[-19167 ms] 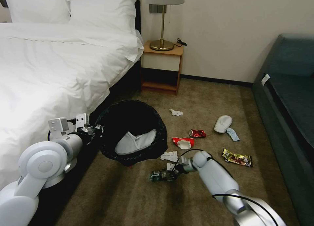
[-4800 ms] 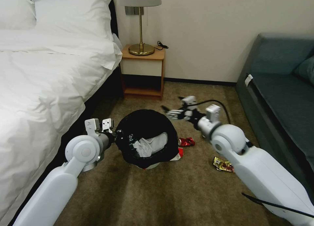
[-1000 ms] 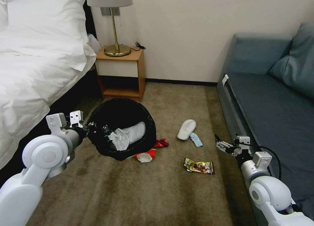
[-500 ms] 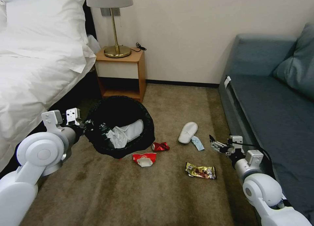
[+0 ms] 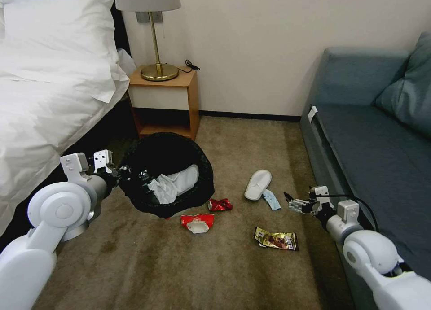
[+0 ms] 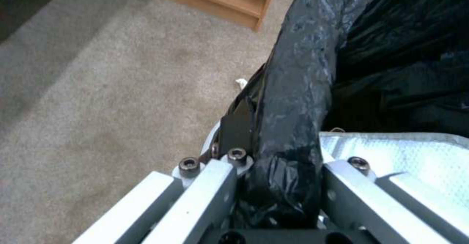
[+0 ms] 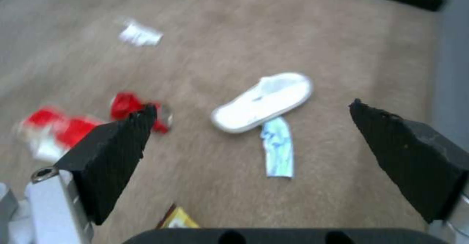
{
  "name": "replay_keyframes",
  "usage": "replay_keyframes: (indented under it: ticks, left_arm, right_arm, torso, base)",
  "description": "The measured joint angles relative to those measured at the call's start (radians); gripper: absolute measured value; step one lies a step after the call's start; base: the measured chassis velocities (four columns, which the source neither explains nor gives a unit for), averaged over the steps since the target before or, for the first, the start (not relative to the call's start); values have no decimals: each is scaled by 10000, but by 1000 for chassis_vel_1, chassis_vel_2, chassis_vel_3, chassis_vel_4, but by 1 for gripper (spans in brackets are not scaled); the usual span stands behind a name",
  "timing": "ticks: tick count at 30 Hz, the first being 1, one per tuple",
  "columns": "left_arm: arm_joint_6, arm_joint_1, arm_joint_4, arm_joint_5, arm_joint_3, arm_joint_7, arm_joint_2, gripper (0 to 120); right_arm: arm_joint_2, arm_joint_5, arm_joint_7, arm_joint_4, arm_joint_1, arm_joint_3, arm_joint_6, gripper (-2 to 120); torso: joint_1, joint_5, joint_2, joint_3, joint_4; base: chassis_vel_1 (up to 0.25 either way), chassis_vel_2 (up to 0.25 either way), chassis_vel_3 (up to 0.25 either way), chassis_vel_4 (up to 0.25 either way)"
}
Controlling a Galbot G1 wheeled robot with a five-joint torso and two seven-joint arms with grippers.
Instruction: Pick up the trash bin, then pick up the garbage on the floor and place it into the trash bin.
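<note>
The trash bin (image 5: 167, 166), lined with a black bag, hangs tilted just above the carpet. My left gripper (image 5: 122, 173) is shut on its rim (image 6: 299, 90), the bag pinched between the fingers (image 6: 210, 189). A white slipper and crumpled tissue lie inside. Garbage lies on the floor: a white slipper (image 5: 257, 184) (image 7: 263, 101), a pale blue strip (image 5: 271, 199) (image 7: 278, 147), a crushed red can (image 5: 220, 205) (image 7: 132, 108), a red-white wrapper (image 5: 196, 222) and a gold wrapper (image 5: 275, 239). My right gripper (image 5: 289, 203) (image 7: 254, 106) hovers open and empty, right of the slipper.
The bed (image 5: 40, 99) fills the left side, and a wooden nightstand (image 5: 164, 103) with a brass lamp stands against the wall. A blue sofa (image 5: 372, 139) runs along the right, close to my right arm. A white tissue (image 7: 140, 35) lies farther off on the carpet.
My right gripper has moved up and to the right, now right of the white slipper, and opened wider. The bin has shifted slightly, but the red can and red-white wrapper still lie beside it.
</note>
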Motion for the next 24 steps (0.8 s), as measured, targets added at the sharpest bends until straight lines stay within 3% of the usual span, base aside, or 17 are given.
replay_keyframes:
  ticks: [14,24]
  left_arm:
    - [0,-158,286,333,279,270,-226,3]
    - [0,-135,250,529,426,276,-502,3]
  right_arm:
    - [-1957,-488,-2936,-1733,1141,-1453,-758,100]
    - [-2004,-356,-4002,-2571,2719,-3221,-942,100]
  torso:
    - [0,4,0,0,-4]
    - [0,-1,0,0,-2]
  base:
    - [0,0,0,0]
    - [0,0,0,0]
